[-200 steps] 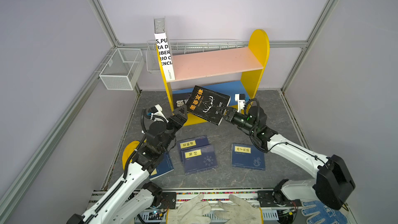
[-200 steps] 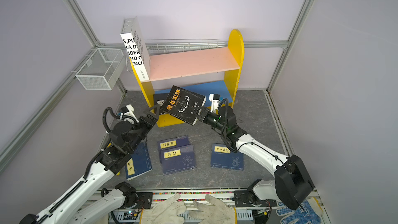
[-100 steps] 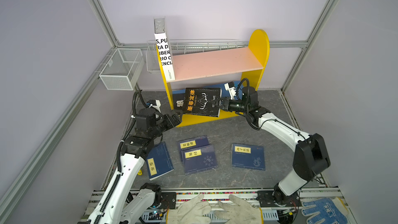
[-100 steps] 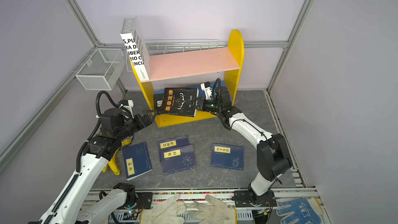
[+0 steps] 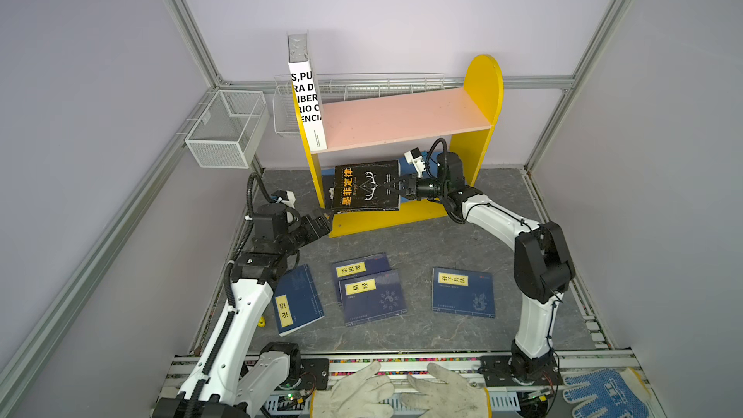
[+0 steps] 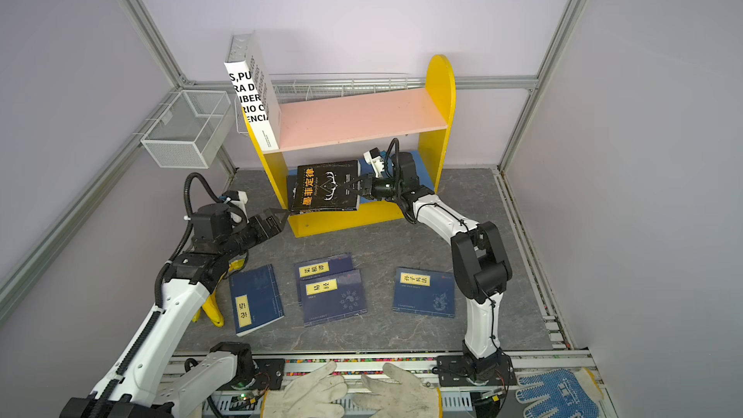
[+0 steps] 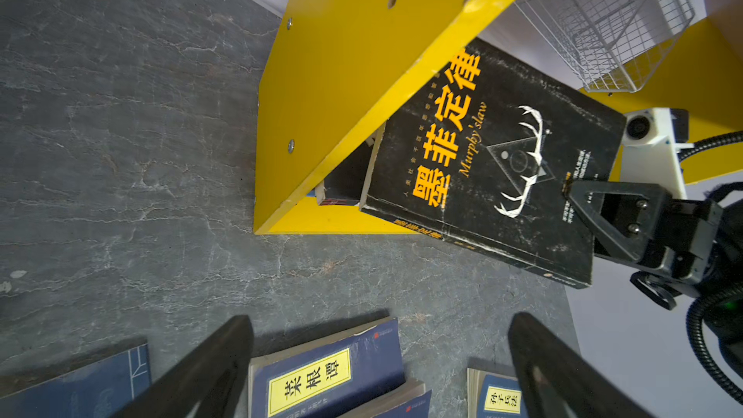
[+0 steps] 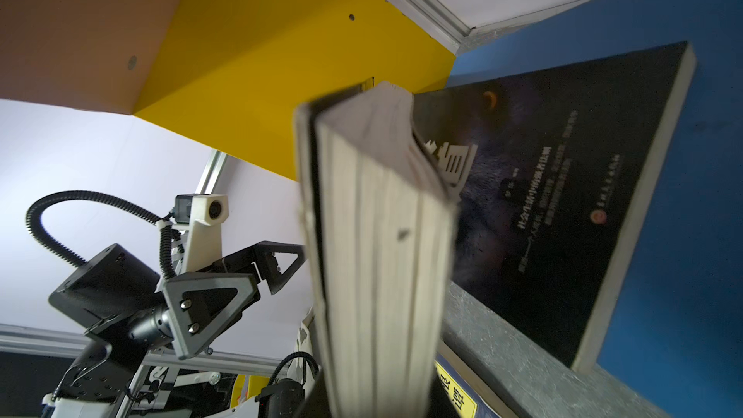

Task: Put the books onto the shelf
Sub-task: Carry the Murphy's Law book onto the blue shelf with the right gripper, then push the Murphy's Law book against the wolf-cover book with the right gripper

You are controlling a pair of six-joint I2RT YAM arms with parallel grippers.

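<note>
Right gripper (image 5: 398, 187) has its fingers pinched on the edge of the black book (image 5: 362, 186). The book hangs cover-up at the mouth of the shelf (image 5: 484, 90), over the wolf-cover book (image 8: 542, 195) lying on the blue board (image 8: 691, 235). Left gripper (image 6: 279, 215) is empty, fingers wide, just beside the book's corner. I'd feed it in slow and keep that corner off the yellow side panel (image 7: 341, 94).

Black antler-cover book (image 5: 368, 186): clamped in my right pincer (image 5: 399, 187), cover facing out, at the lower tier of the shelf (image 5: 487, 86). Wolf-face book (image 8: 542, 203) lies flat on the blue board. White book (image 5: 307, 108) stands at the pink board's left end. Four navy books (image 5: 374, 295) lie flat on the table (image 5: 422, 243), the middle two overlapping.
</note>
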